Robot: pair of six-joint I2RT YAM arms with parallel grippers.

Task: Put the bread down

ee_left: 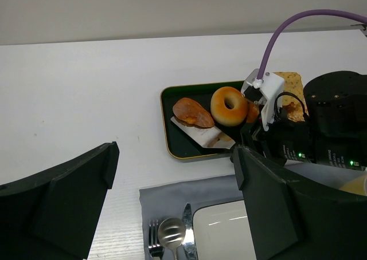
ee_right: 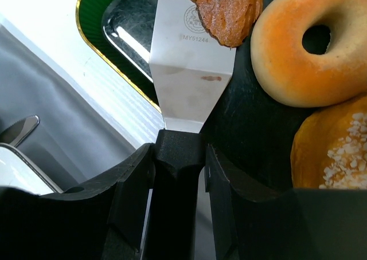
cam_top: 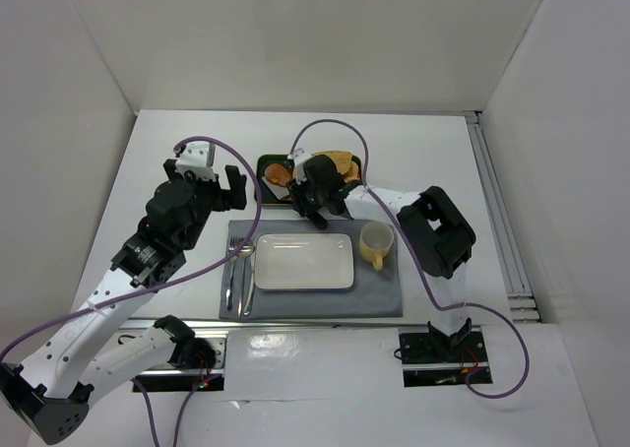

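The bread (ee_left: 193,112) is an oblong orange-brown roll lying in the green tray (ee_left: 172,135), left of the ring donut (ee_left: 229,105). My right gripper (ee_right: 179,157) is shut on the black handle of a metal spatula (ee_right: 192,71). The blade's tip lies under the near end of the bread (ee_right: 226,11). In the top view the right gripper (cam_top: 317,199) sits at the tray's near edge, next to the bread (cam_top: 280,173). My left gripper (ee_left: 175,162) is open and empty, hovering high up near the left end of the green tray; it also shows in the top view (cam_top: 212,178).
A white rectangular plate (cam_top: 303,262) lies on the mat, with a fork, spoon and knife (cam_top: 236,270) to its left and a yellow cup (cam_top: 376,242) to its right. The tray also holds a seeded bun (ee_right: 335,151) and tan loaf slices (ee_left: 289,82).
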